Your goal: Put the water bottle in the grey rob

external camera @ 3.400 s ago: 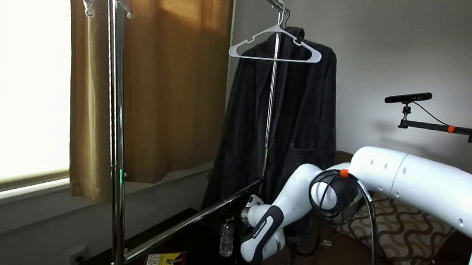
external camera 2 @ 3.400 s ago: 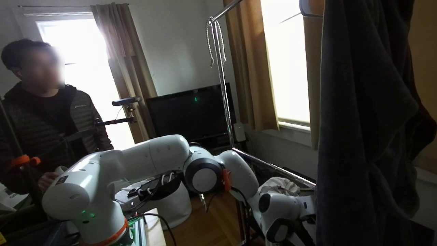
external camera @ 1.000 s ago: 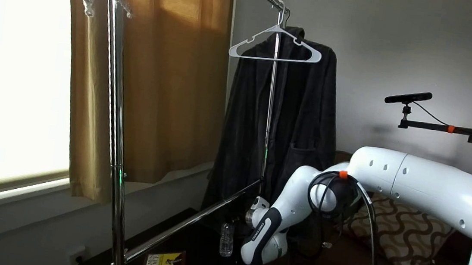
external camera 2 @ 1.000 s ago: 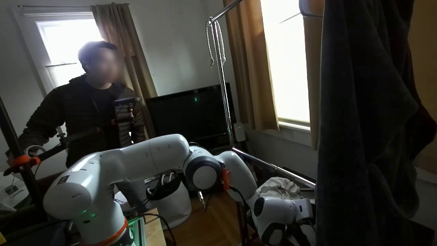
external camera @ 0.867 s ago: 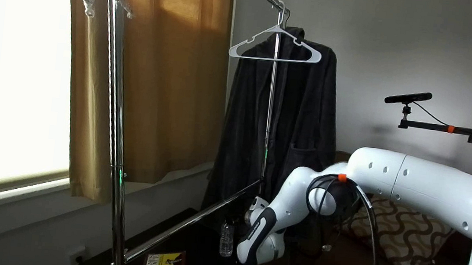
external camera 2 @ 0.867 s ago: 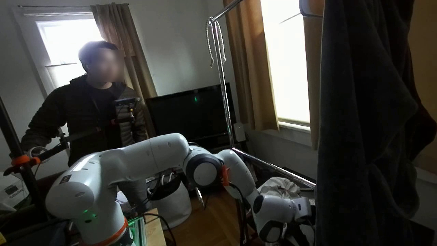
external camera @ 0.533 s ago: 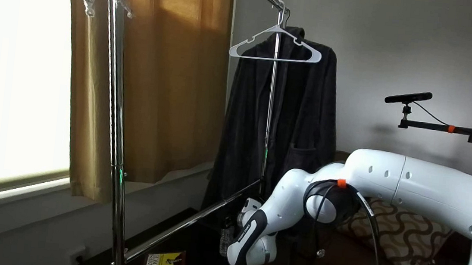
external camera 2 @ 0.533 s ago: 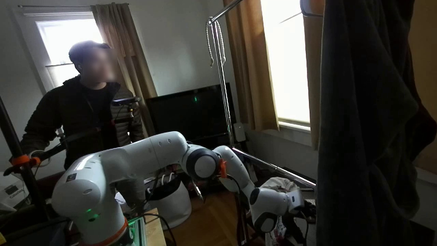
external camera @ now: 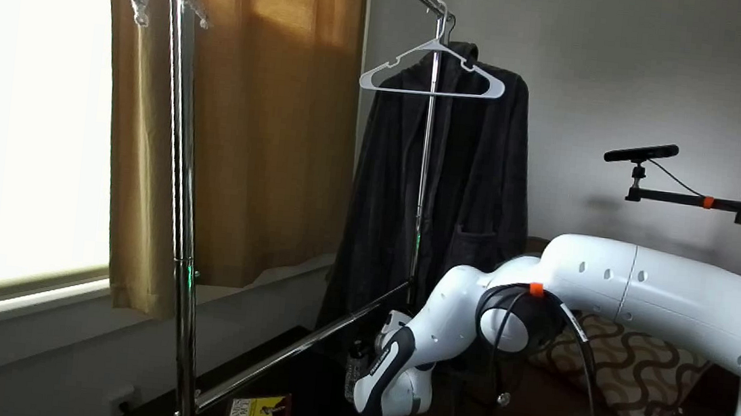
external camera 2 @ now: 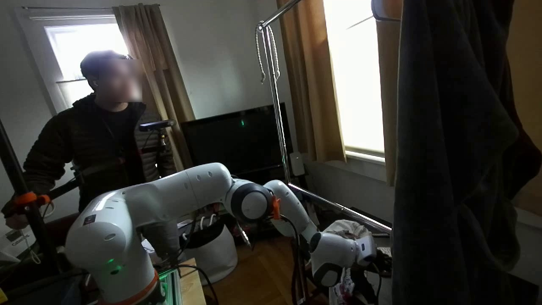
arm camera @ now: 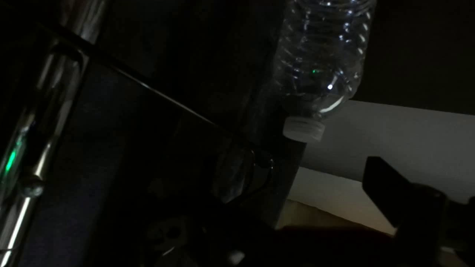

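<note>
Robot arm (external camera: pixel 445 317) has shifted across the water bottle (external camera: pixel 351 377), which in an exterior view stands upright, partly hidden, inside the wall-side edge of the dark surface (external camera: pixel 317 407). In an exterior view, the grey robe (external camera 2: pixel 449 161) hangs beside the arm. Wrist view: the tool (arm camera: pixel 317 165) is spread, the bottle beyond its tips.
</note>
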### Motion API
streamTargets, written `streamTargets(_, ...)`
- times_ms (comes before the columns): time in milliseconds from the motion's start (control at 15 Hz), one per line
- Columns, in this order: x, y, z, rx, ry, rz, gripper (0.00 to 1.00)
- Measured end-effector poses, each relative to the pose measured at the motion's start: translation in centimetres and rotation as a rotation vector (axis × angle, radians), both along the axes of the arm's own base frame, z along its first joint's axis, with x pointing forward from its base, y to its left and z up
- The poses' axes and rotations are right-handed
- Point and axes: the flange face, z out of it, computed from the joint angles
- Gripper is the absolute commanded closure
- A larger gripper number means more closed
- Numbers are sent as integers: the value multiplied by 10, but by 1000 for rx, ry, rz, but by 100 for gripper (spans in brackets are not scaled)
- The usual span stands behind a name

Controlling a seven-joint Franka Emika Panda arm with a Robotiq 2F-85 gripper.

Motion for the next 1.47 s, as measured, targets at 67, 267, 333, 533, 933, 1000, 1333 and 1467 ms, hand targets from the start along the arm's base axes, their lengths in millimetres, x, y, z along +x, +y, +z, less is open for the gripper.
streamTargets(67,1,-3,1,0,-4,6,0)
streamTargets(267,9,-12,7,9,-17,42,11)
streamTargets(333,12,-16,8,16,-17,55,16)
streamTargets(533,17,-28,6,51,5,89,27)
streamTargets(933,21,-25,-10,143,70,183,34)
streamTargets(1000,21,-24,-12,153,78,193,38)
streamTargets(1333,20,-30,-15,173,95,199,43)
streamTargets(1467,19,-34,-15,174,95,194,41)
